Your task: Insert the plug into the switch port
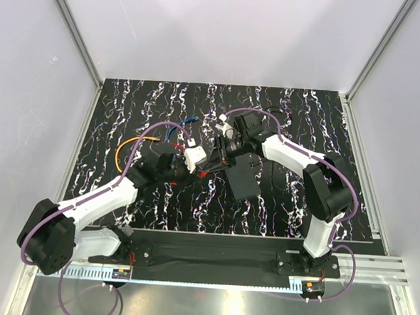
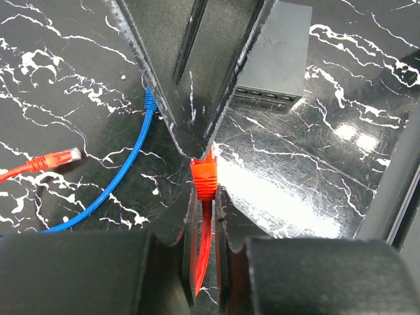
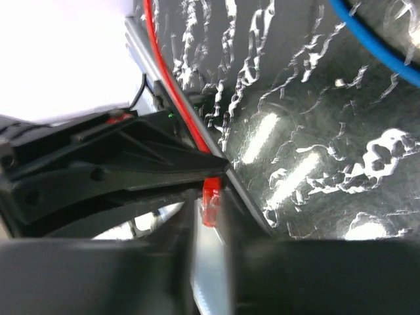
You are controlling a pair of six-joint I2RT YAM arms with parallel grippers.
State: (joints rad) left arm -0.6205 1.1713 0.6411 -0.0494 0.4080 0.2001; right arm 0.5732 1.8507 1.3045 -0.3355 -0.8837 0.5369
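So the red plastic cable plug (image 2: 205,178) is pinched from one end: the left gripper (image 2: 205,200) is clamped tight on its boot, and the right gripper (image 2: 197,149) is opening at its tip. The switch port (image 2: 262,94), set in the edge of the flat matte black box (image 2: 279,52), is seen nearby, untouched by the plug.

Table top (image 1: 277,219): glossy black, white marble-style veining all over. Plug (image 2: 205,178), frame centre: orange-red; lead (image 2: 203,256) below it the same red. Second red connector (image 2: 56,159) at left edge, pale tip. Blue cable (image 2: 121,177) left of centre. Switch (image 2: 275,52), upper right: matte black in top view, reads dark grey from the left wrist, probably just glare. Top view: orange-yellow cable (image 1: 141,138) left of centre, purple hose (image 1: 162,124) arcing above it, arm links (image 1: 97,200) white with black joints. Walls (image 1: 203,28) plain pale grey.
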